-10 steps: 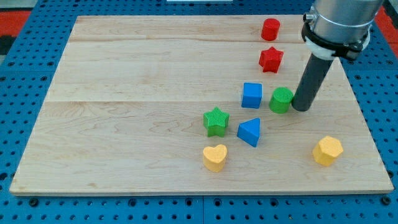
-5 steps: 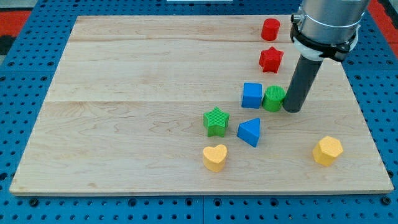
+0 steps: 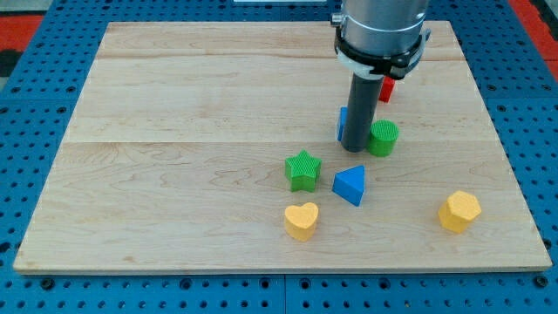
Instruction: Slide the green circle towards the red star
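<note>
The green circle (image 3: 384, 138) is a short ribbed cylinder right of the board's middle. My tip (image 3: 355, 148) rests on the board just at its left side, touching or nearly touching it. The rod covers most of a blue square block (image 3: 341, 124). The red star (image 3: 386, 88) sits above the green circle; only a sliver of it shows right of the arm. The red cylinder seen before is hidden behind the arm.
A green star (image 3: 302, 169), a blue triangle (image 3: 350, 185) and a yellow heart (image 3: 302, 221) lie below my tip. A yellow hexagon (image 3: 459, 211) sits at the lower right. The wooden board (image 3: 174, 131) lies on a blue pegboard.
My tip has swung from the green circle's right side to its left side. The circle slid left against the blue square earlier and now sits about where it stopped.
</note>
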